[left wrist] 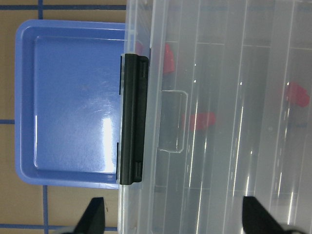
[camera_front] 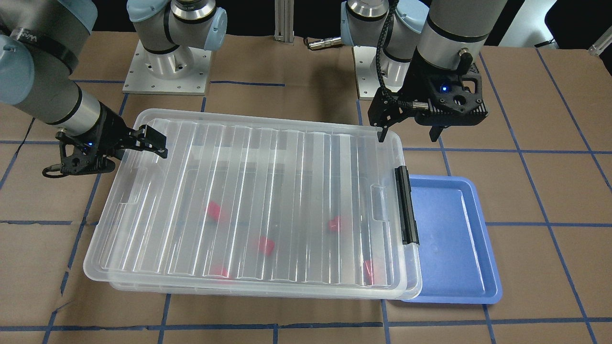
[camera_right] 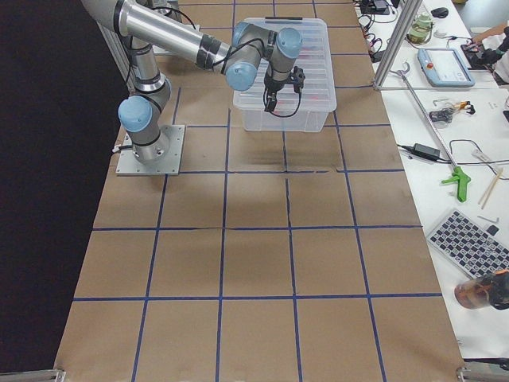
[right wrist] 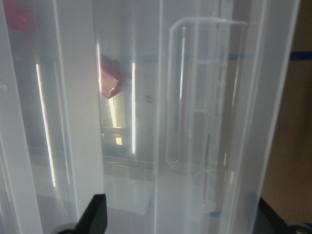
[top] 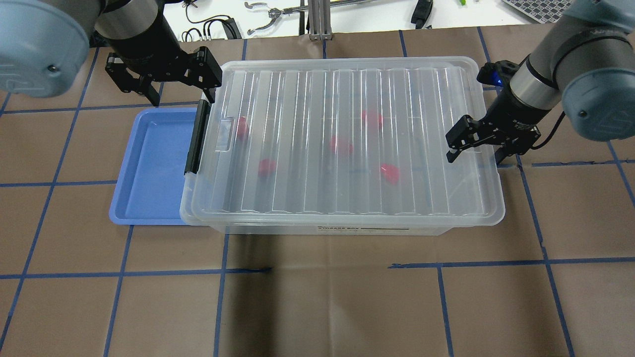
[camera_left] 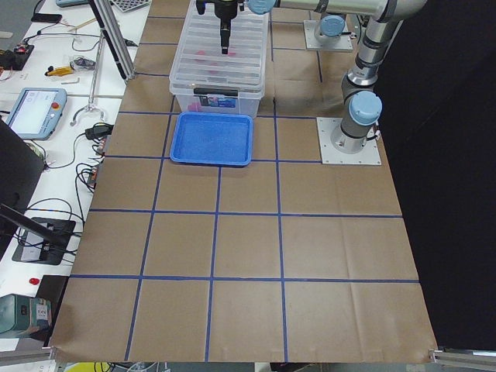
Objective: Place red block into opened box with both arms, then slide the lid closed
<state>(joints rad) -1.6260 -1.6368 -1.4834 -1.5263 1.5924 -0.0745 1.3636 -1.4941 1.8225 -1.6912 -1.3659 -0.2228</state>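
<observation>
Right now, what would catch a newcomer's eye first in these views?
A clear box sits mid-table under its ribbed translucent lid, with five red blocks showing through. An open left gripper and open right gripper hover at its short ends, and a blue tray lies at the latch end.

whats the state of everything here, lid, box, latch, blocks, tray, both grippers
ribbed translucent plastic lid: over the box, not quite aligned
large clear plastic box: covered by the lid
black latch bar: cannot tell if clipped
five small glossy red blocks: loose inside, under the lid
shallow blue plastic tray: flat at the box's latch end
left gripper: open, holding nothing
right gripper: open, spanning the lid's end rim
</observation>
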